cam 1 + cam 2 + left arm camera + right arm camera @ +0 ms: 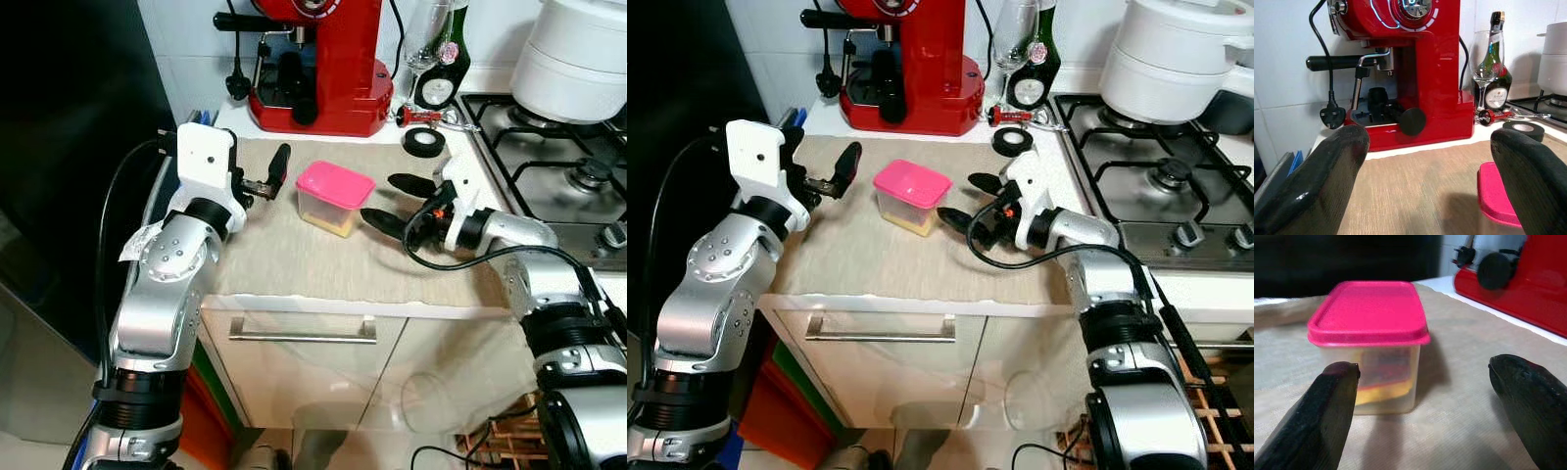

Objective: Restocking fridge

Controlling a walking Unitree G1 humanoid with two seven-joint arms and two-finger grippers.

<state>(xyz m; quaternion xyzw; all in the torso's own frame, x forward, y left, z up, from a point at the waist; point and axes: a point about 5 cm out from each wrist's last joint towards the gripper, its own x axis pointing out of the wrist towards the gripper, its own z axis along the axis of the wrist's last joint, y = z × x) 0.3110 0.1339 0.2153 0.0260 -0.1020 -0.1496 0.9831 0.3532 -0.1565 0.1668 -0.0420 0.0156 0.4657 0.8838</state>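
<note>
Silver arms fill the lower corners of both eye views, above a white drawer front with a metal handle [303, 330]. At left centre, the left gripper [263, 178] hangs over the beige mat [294, 259], its fingers spread wide and holding nothing. In the middle of the frame stands the container [334, 199], a clear box with a pink lid and something yellow inside, upright on the mat. Just right of it, the right gripper [397, 203] points at the box with jaws wide apart, not touching it.

Across the top stand a red coffee machine [318, 69], a wine glass [1487, 68] and a dark bottle [1496, 93]. The left wrist view shows the bottle's round label, but its writing is too small to read. Beside them lies a black tape roll [423, 142]. A gas hob [549, 171] with a white pot [573, 59] occupies the upper right.
</note>
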